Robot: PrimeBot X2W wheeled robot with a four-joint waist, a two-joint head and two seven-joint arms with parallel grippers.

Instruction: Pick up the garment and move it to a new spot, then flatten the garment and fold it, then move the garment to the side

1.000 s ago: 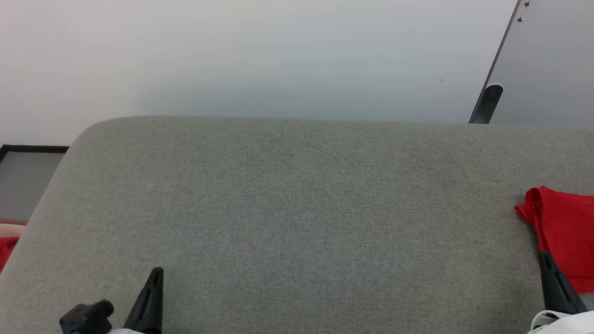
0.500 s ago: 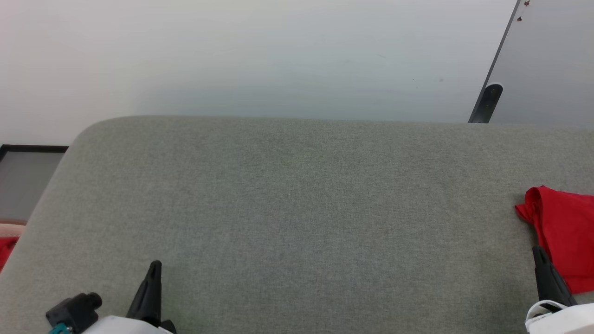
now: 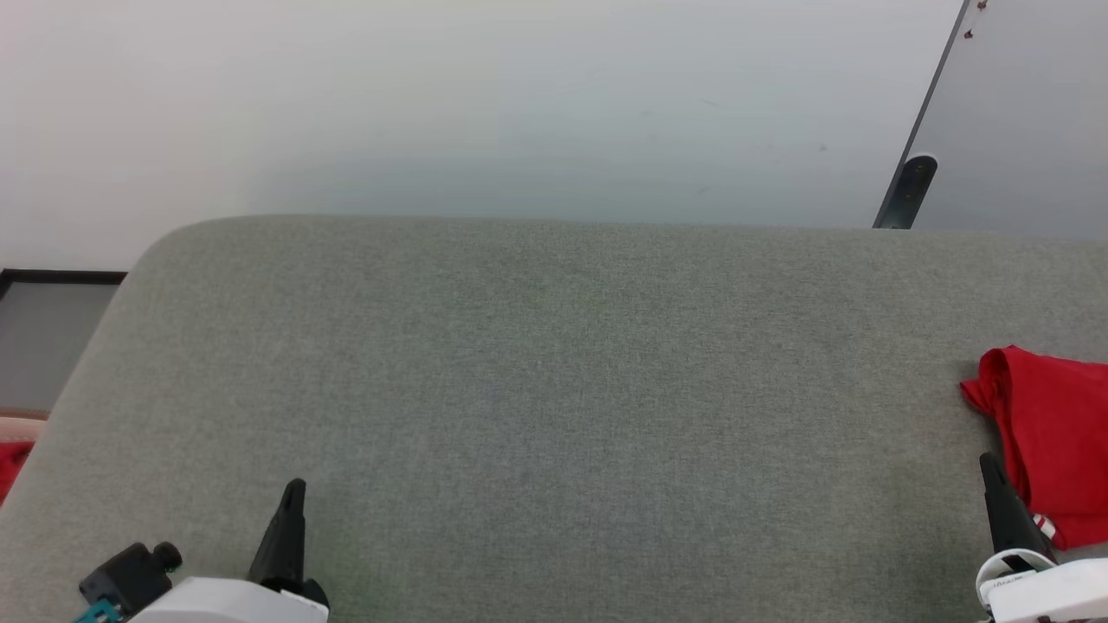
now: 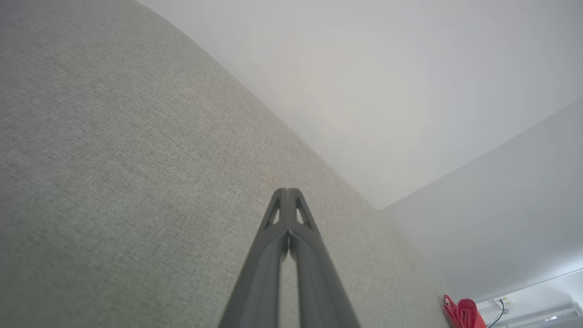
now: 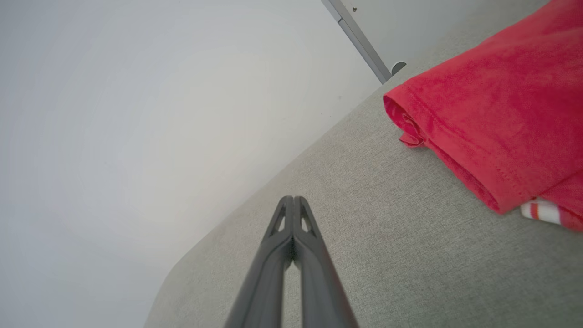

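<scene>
While garment (image 3: 1052, 424) rests, grey cushion (image 3: 554, 389) meets white wall (image 3: 433, 104).

text: none readable | labels: none | numbers: none

**Q:** Location type?

**A:** A plain indoor room, most consistent with a lab or test cell. The exact type cannot be confirmed.

**Q:** Supporting evidence?

**A:**
1. The tabletop (image 3: 554, 389) is covered in grey woven fabric, has a rounded corner and is set against the wall.
2. The wall (image 3: 433, 104) is flat, white and evenly lit.
3. A grey panel (image 3: 1030, 112) with a dark edge strip and small screws slants across the head view's upper right.
4. A dark-framed panel (image 3: 52, 337) sits at the left edge.
5. A wall socket (image 4: 503, 301) has a cable (image 4: 500, 314) hanging below it.
</scene>
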